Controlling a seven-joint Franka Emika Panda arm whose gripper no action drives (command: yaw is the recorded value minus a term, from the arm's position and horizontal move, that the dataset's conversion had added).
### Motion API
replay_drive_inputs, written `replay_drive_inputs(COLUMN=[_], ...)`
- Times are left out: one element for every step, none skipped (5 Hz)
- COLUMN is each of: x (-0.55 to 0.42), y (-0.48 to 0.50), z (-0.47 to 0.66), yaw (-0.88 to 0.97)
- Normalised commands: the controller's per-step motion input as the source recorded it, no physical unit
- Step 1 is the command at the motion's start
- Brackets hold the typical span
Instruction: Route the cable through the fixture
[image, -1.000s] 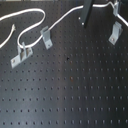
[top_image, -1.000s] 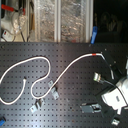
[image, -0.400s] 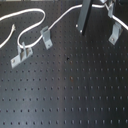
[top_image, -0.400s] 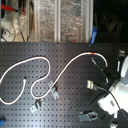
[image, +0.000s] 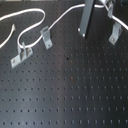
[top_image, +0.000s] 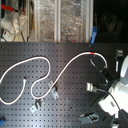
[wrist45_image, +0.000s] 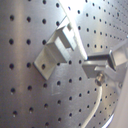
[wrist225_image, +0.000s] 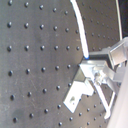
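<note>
You are looking at a matt black perforated board (image: 75, 95), its metal showing a dull brushed sheen in the first wrist view. On it, the cable (top_image: 65, 72) looks like smooth white plastic with a red band (top_image: 92, 52). The fixture (image: 114, 33) and the two brackets (image: 46, 37) (image: 21, 55) near the cable's loops are bare light-grey metal, satin rather than glossy.

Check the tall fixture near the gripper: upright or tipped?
Upright: in the first exterior view the fixture stands vertical on its foot, the cable passing its top.
</note>
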Motion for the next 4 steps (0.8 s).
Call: replay_drive_inputs(x=[-0.003, -0.082, 0.0, -0.208], y=[0.005, -0.041, 0.0, -0.137], z=[0.03, 0.03, 0.03, 0.5], yaw=[0.0, 0.0, 0.0, -0.01])
